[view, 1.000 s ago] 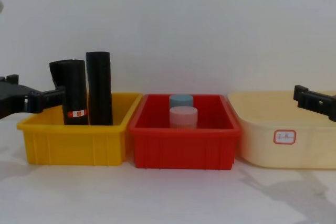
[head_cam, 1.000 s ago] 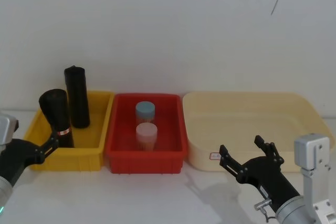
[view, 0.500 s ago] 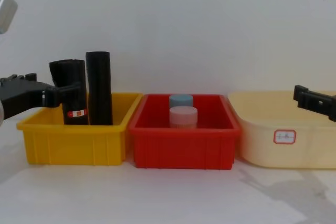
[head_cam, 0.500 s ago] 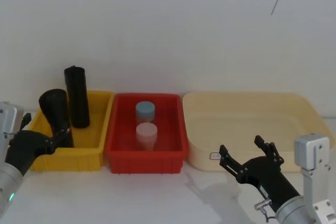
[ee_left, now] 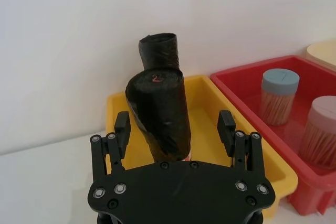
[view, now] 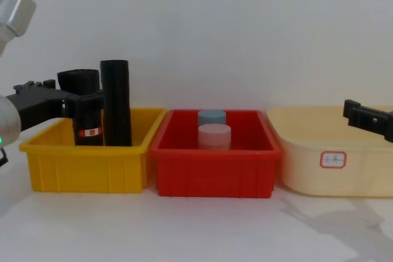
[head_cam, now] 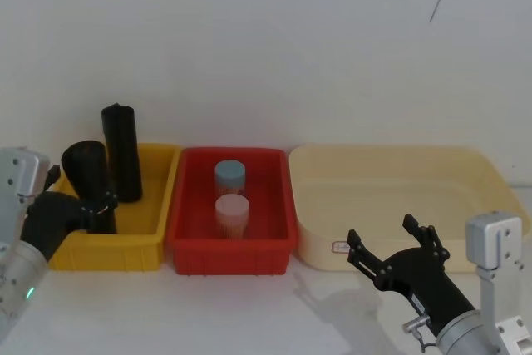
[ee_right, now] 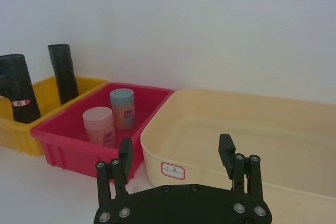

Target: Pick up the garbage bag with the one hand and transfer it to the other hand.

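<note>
The garbage bag, a black roll with a red-and-white band low down, stands upright in the yellow bin, at its front left. My left gripper, on the arm with the green light, is open with the roll between its fingers. Gaps show on both sides of the garbage bag in the left wrist view. My right gripper hovers open and empty near the table's front right, in front of the cream tray.
A plain black roll stands just behind the banded one in the yellow bin. The red bin in the middle holds a blue-lidded jar and a pink-lidded jar.
My left gripper has moved forward and to the right, from beside the yellow bin to straddling the banded roll. The right arm has not moved.
</note>
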